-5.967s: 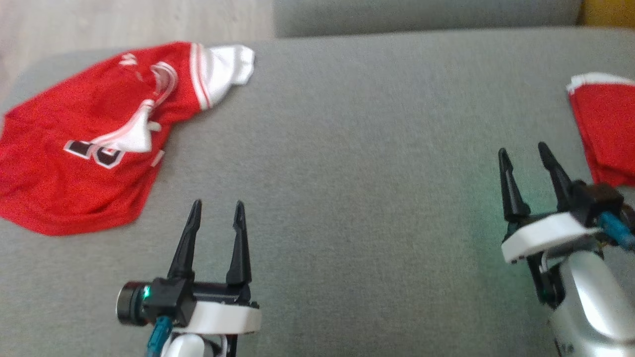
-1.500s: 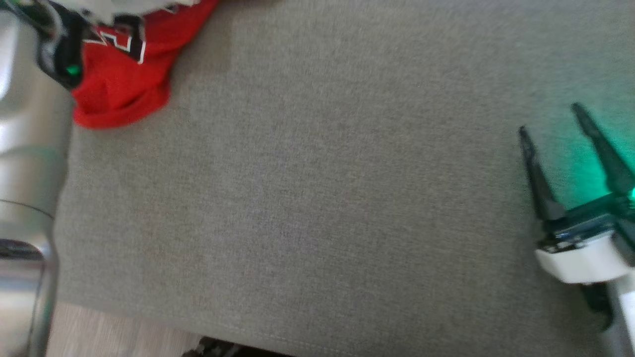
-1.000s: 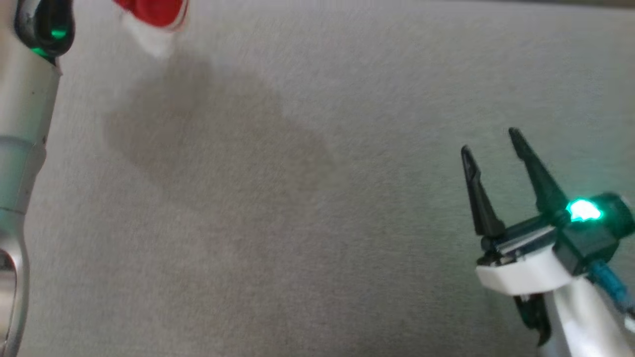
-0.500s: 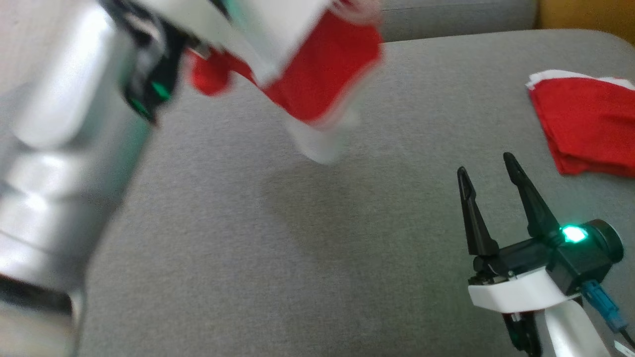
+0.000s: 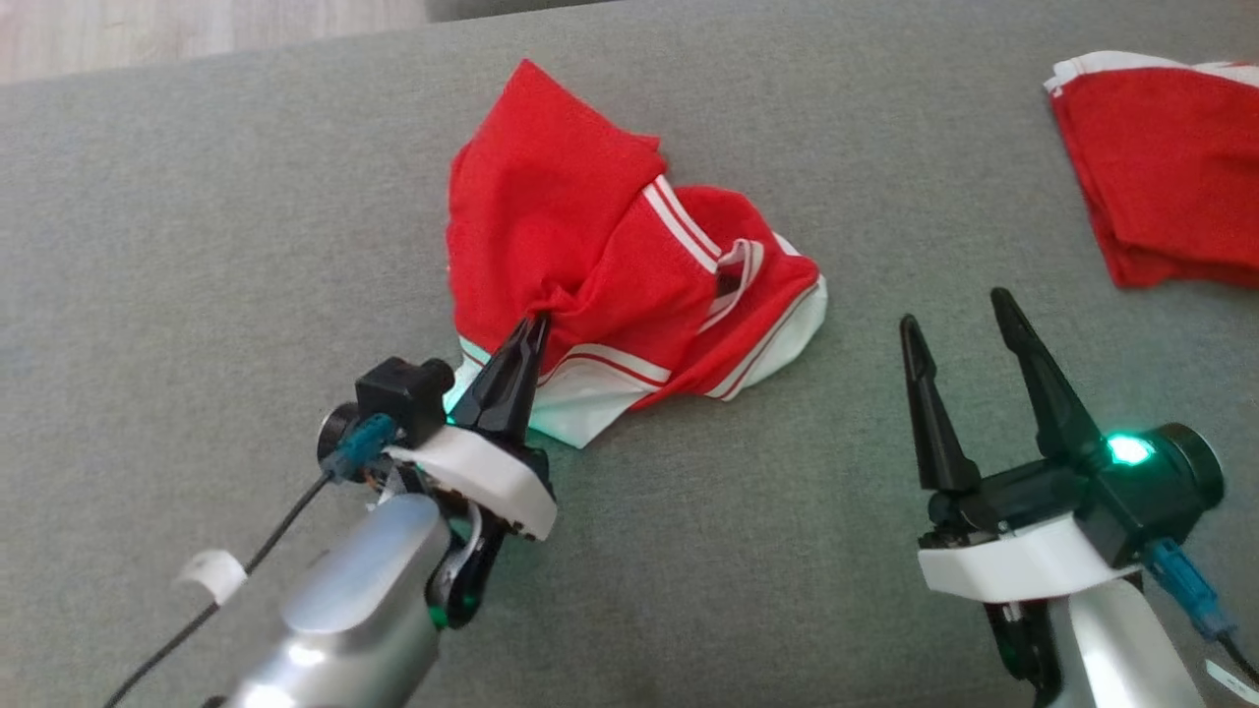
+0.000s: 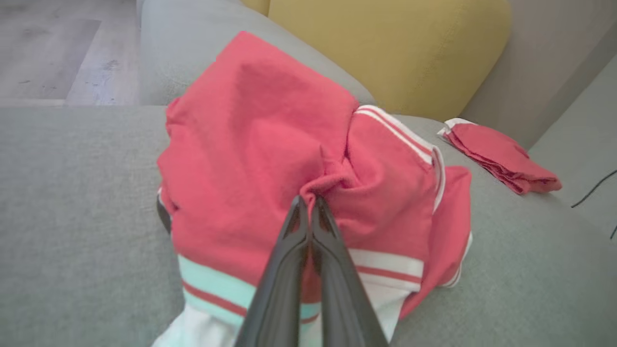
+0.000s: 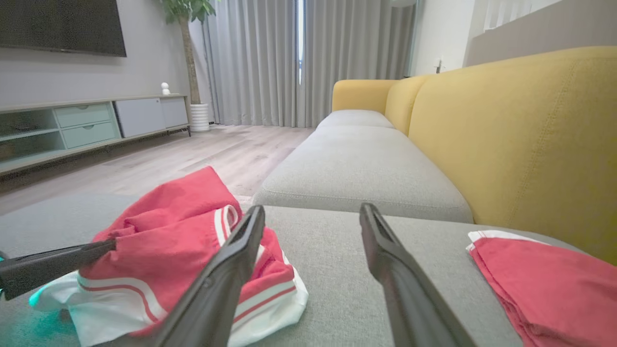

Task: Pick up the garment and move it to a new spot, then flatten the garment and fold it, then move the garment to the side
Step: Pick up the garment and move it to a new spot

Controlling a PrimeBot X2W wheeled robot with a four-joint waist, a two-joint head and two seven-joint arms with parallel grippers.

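Head view: a red jersey (image 5: 610, 246) with white striped trim lies bunched at centre frame on the grey sofa seat (image 5: 197, 246). One corner peaks toward the top of the frame and the white hem lies toward the bottom. The left pincer (image 5: 534, 329), lower left, is closed tight on a gather of red cloth near the garment's middle. Creases radiate from the pinch, so it reads as a carrying grip rather than a spreading one. The left wrist view agrees: both fingers are pressed together with fabric puckered at the tips. The right pincer (image 5: 952, 313), lower right, stands wide and holds nothing. It is near the jersey's right edge but apart from it, likely waiting to take a second hold for flattening. A folded red garment (image 5: 1170, 167) sits at upper right, well apart, probably marking the side spot. Judgement: the jersey rests at its new spot; release and flattening are not yet done.
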